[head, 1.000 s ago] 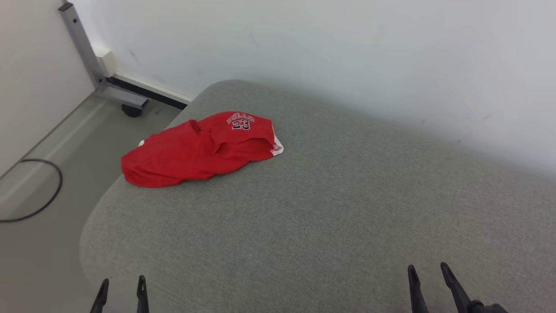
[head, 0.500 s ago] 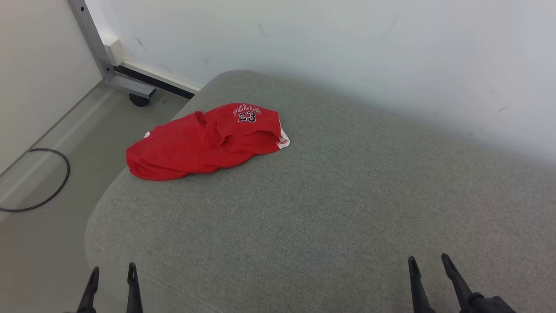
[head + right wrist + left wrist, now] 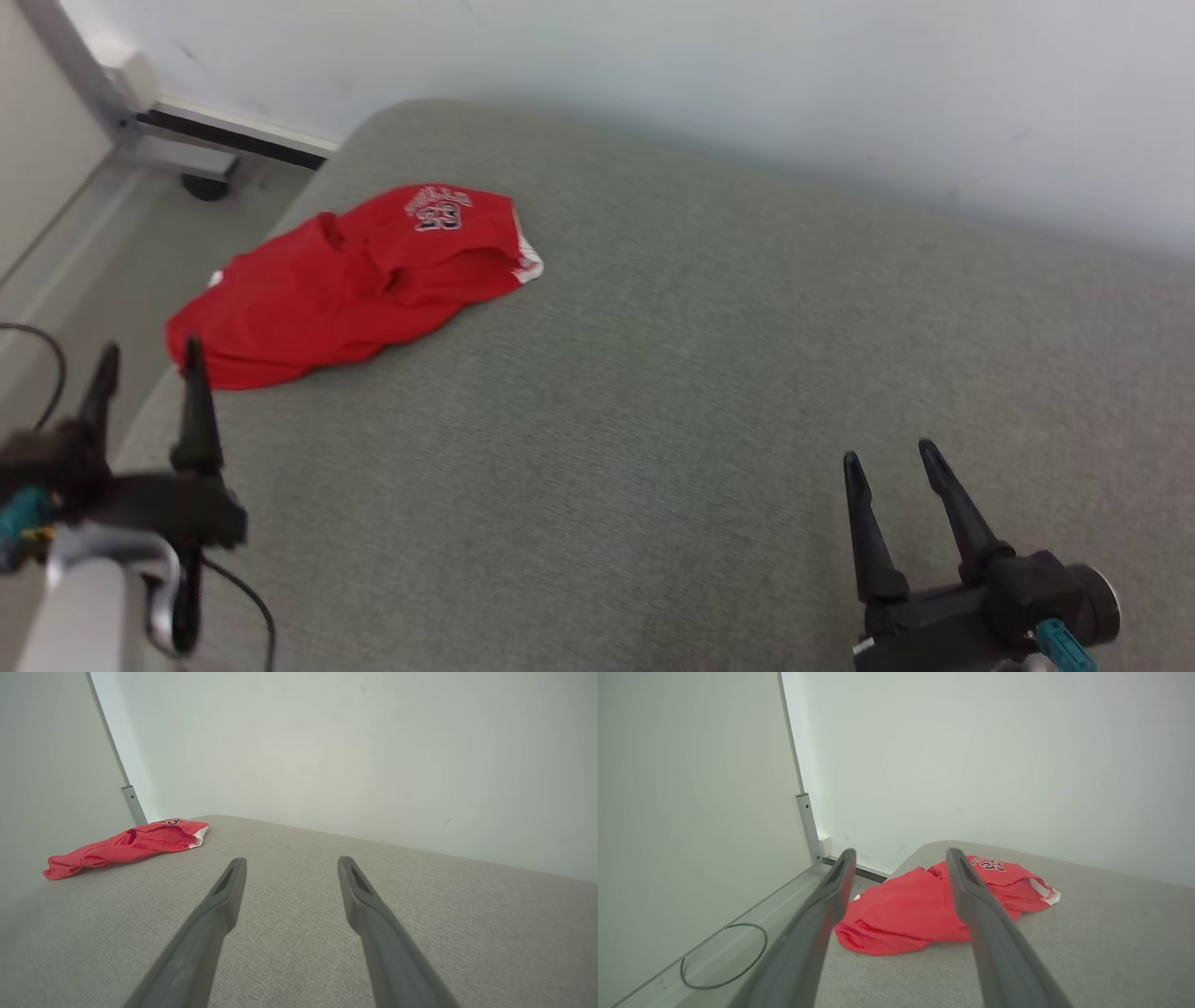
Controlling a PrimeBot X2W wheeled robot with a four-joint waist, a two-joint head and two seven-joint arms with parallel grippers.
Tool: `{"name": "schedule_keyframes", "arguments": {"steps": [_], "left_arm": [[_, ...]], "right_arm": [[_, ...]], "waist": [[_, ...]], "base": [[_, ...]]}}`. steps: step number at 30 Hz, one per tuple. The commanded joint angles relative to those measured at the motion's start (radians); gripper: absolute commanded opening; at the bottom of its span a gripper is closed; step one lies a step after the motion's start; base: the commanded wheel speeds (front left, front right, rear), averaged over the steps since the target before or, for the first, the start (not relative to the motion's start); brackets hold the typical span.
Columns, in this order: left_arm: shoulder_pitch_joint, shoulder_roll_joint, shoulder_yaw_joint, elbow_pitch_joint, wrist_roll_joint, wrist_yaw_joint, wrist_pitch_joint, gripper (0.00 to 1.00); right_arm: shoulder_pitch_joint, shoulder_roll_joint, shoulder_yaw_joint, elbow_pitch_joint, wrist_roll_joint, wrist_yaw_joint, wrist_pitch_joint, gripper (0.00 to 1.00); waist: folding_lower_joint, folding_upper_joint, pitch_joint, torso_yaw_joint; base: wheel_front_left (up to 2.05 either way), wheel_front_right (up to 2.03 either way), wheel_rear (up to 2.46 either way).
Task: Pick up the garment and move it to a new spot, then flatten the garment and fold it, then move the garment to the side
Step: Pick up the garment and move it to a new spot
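The garment (image 3: 345, 280) is a red jersey with white trim and a printed number, crumpled near the far left corner of a grey cushioned surface (image 3: 672, 392). My left gripper (image 3: 149, 359) hangs open just short of the jersey's near left end, over the cushion's left edge. In the left wrist view the garment (image 3: 924, 905) lies beyond and between the open fingers (image 3: 980, 914), apart from them. My right gripper (image 3: 887, 457) stands open and empty over the cushion at the lower right. The right wrist view has the garment (image 3: 126, 847) far off to the left.
A white wall (image 3: 747, 84) runs along the cushion's far edge. Left of the cushion is the floor, with a metal frame leg on a castor (image 3: 205, 182) and a black cable (image 3: 724, 956). A cable (image 3: 243, 597) trails from my left wrist.
Both grippers have come up the head view, the left one much further, up to the garment's near end. The head camera has shifted, so the whole scene sits further left. The garment lies as before.
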Motion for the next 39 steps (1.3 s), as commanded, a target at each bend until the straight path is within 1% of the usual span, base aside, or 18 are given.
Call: {"name": "schedule_keyframes", "arguments": {"steps": [1,6,13,18,23,27,29,33,34,39], "left_arm": [[-0.039,0.015,-0.008,0.014,-0.015,-0.001,-0.001,1.0],[-0.22,0.116,-0.04,0.12,-0.148,0.0,0.038,1.0],[-0.397,0.243,-0.114,0.249,-0.325,0.0,0.166,1.0],[-0.47,0.296,-0.16,0.341,-0.422,0.0,0.28,1.0],[-0.514,0.361,-0.212,0.421,-0.462,0.0,0.36,1.0],[-0.535,0.386,-0.235,0.502,-0.514,0.0,0.475,1.0],[-0.546,0.406,-0.252,0.529,-0.52,0.0,0.513,1.0],[-0.564,0.402,-0.268,0.585,-0.548,0.0,0.594,1.0],[-0.564,0.402,-0.268,0.585,-0.548,0.0,0.594,1.0],[-0.587,0.395,-0.301,0.643,-0.569,0.0,0.711,1.0]], "right_arm": [[-0.014,0.0,0.003,-0.007,-0.012,-0.003,-0.004,1.0],[-0.07,0.001,0.04,-0.038,-0.011,-0.003,-0.004,1.0],[-0.109,0.001,0.059,-0.061,0.003,-0.003,-0.004,1.0],[-0.122,0.001,0.066,-0.082,0.007,-0.003,-0.004,1.0],[-0.139,0.001,0.073,-0.1,0.004,-0.003,-0.004,1.0],[-0.147,0.001,0.075,-0.113,-0.004,-0.003,-0.004,1.0],[-0.151,0.001,0.075,-0.118,-0.008,-0.003,-0.004,1.0],[-0.141,0.001,0.068,-0.123,-0.015,-0.003,-0.004,1.0],[-0.141,0.001,0.068,-0.123,-0.015,-0.003,-0.004,1.0],[-0.141,0.001,0.07,-0.126,-0.017,-0.003,-0.004,1.0]], "waist": [[-0.0002,-0.0002,0.085,-0.087],[-0.0002,-0.0002,0.159,-0.17],[-0.0002,-0.0002,0.224,-0.263],[-0.0002,-0.0002,0.254,-0.312],[-0.0002,-0.0002,0.281,-0.356],[-0.0002,-0.0002,0.302,-0.382],[-0.0002,-0.0002,0.312,-0.392],[-0.0002,-0.0002,0.326,-0.396],[-0.0002,-0.0002,0.326,-0.396],[-0.0002,-0.0002,0.335,-0.391]], "base": [[0.0,0.0,0.0],[0.0,0.0,0.0],[0.0,0.0,0.0],[0.0,0.0,0.0],[0.0,0.0,0.0],[0.0,0.0,0.0],[0.0,0.0,0.0],[0.0,0.0,0.0],[0.0,0.0,0.0],[0.0,0.0,0.0]]}}
